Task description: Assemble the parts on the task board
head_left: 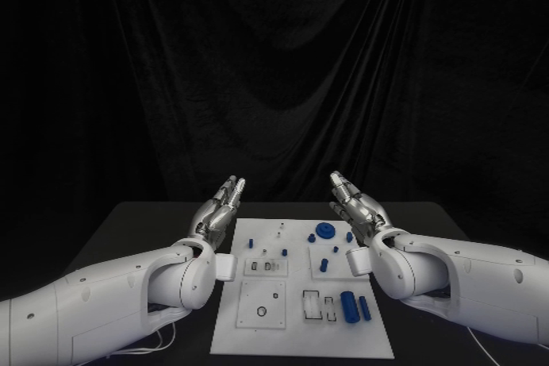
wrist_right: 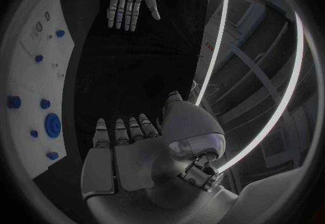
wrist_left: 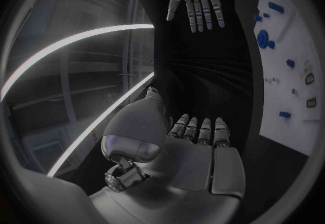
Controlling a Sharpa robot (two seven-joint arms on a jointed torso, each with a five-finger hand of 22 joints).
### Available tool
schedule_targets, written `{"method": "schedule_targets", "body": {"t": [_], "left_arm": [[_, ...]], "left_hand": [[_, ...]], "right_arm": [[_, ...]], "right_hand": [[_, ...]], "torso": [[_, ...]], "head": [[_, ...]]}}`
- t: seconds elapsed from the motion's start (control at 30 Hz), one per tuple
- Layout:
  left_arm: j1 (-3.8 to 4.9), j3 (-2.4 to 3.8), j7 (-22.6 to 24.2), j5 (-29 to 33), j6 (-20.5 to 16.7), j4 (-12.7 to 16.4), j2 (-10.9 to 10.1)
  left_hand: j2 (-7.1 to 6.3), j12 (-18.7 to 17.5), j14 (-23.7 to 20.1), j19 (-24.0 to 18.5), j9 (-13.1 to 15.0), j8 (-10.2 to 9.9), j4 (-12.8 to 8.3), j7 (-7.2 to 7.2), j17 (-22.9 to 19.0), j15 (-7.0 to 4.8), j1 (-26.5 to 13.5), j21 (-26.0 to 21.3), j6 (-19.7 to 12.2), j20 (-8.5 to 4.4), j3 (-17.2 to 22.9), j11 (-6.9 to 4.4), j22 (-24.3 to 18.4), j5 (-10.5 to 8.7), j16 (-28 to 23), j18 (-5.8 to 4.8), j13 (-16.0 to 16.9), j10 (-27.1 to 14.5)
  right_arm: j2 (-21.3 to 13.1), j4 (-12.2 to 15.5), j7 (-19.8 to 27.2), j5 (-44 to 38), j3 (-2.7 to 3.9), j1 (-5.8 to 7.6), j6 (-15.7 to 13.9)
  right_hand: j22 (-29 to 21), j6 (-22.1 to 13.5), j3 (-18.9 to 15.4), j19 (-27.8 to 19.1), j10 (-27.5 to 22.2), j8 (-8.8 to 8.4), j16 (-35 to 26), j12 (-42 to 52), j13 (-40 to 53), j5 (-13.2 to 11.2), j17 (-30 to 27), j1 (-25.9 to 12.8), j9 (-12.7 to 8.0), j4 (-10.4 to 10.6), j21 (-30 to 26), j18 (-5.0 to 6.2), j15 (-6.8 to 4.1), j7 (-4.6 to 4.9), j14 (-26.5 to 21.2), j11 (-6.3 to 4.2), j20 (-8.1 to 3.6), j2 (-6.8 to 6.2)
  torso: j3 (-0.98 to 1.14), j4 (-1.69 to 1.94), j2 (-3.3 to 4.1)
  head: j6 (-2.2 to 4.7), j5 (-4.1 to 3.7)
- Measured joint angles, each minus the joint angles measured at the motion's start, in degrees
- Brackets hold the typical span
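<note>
- We see the task board (head_left: 300, 334) lying flat on the black table (head_left: 126, 231), between the two arms.
- Our left hand (head_left: 220, 206) is raised above the board's far left corner, fingers straight and side by side, palm turned inward, holding nothing.
- Our right hand (head_left: 355, 203) is raised above the board's far right corner in the mirrored pose, fingers straight and slightly apart, also empty.
- The two hands face each other, well apart, with the board's far edge between them.
- A round blue disc (head_left: 326, 229) lies on the board near its far right corner, with small blue pegs (head_left: 311, 238) just beside it.
- Two longer blue cylinders (head_left: 349, 306) lie side by side at the board's near right part, next to rectangular slots (head_left: 312, 303).
- Neither hand touches the board or any part.
</note>
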Motion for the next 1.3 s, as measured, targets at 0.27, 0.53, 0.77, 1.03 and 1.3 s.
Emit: {"method": "schedule_targets", "body": {"t": [0.27,0.53,0.77,1.03,1.3], "left_arm": [[2.72,-3.52,3.50,5.14,13.45,-1.29,0.92],[3.53,-4.49,5.57,7.13,21.51,-2.62,1.03],[3.46,-4.60,6.40,4.30,25.04,-4.92,-0.31],[3.44,-4.54,6.70,0.22,26.77,-3.93,-1.19],[3.44,-4.55,6.80,-4.67,26.22,-3.10,-3.37]], "left_hand": [[0.39,0.00,0.00,0.07,0.11,0.00,0.66,-2.50,0.01,0.00,3.38,0.00,0.45,2.97,-0.66,-0.32,0.00,1.37,0.00,0.00,0.00,0.08],[1.00,0.00,0.00,0.06,0.11,0.00,0.65,-2.49,0.02,0.01,3.99,0.00,0.45,3.58,-0.66,1.00,0.01,1.98,0.00,0.00,0.02,0.11],[1.51,0.00,0.10,0.00,0.10,0.00,0.65,-2.49,0.03,2.17,5.73,0.00,0.45,5.31,-0.66,3.81,0.01,4.72,0.00,-0.02,0.02,0.03],[1.87,0.00,0.10,-0.01,0.18,0.22,0.63,-1.70,0.03,2.58,8.14,0.00,0.81,6.11,-0.17,4.93,0.02,9.90,0.00,-0.02,0.03,0.09],[1.93,1.18,0.10,0.36,0.57,0.68,0.79,0.50,0.03,3.00,12.58,0.00,3.65,6.96,-0.01,6.86,0.17,13.25,0.00,-0.02,0.79,1.74]], "right_arm": [[-0.32,-0.48,-1.29,4.03,-3.33,2.80,10.89],[-0.48,-1.12,-2.10,5.60,-3.66,3.13,16.22],[-1.08,-3.08,-2.96,4.40,-3.66,3.14,21.21],[-1.79,-3.45,-3.86,1.56,-3.67,3.14,25.13],[-2.94,-4.44,-6.03,-3.78,-3.72,4.94,27.24]], "right_hand": [[0.00,0.64,-0.13,-0.01,-0.03,0.05,0.00,0.00,0.00,0.01,0.00,0.49,0.07,0.13,0.00,-0.07,2.02,0.26,0.09,2.06,0.59,0.22],[0.00,1.62,-0.13,-0.01,-0.03,0.32,0.00,0.00,0.00,0.38,0.00,1.70,0.23,0.13,0.00,-0.08,4.18,1.06,0.07,4.30,0.64,-0.06],[0.22,2.87,0.87,0.60,-0.04,0.62,0.00,0.00,0.00,3.21,0.00,5.74,0.43,-0.86,0.07,-0.10,7.71,2.31,0.07,5.69,3.46,-0.63],[2.27,5.59,2.10,10.30,0.30,1.28,2.26,2.22,0.51,2.80,1.36,14.56,0.76,-5.30,4.22,-0.10,11.67,5.32,6.99,8.08,8.02,-4.44],[5.65,12.15,3.74,38.85,3.55,2.96,9.96,10.50,1.81,2.80,4.63,21.24,1.74,-11.85,14.29,-0.13,13.78,8.33,33.73,13.58,8.00,-4.65]], "torso": [[-0.03,0.01,0.01],[-0.14,0.09,0.05],[-0.94,0.68,0.69],[-1.24,0.90,0.93],[-1.44,1.02,1.12]], "head": [[0.03,0.00],[-0.44,-0.04],[-2.09,-0.34],[-3.30,-0.59],[-5.97,-0.42]]}}
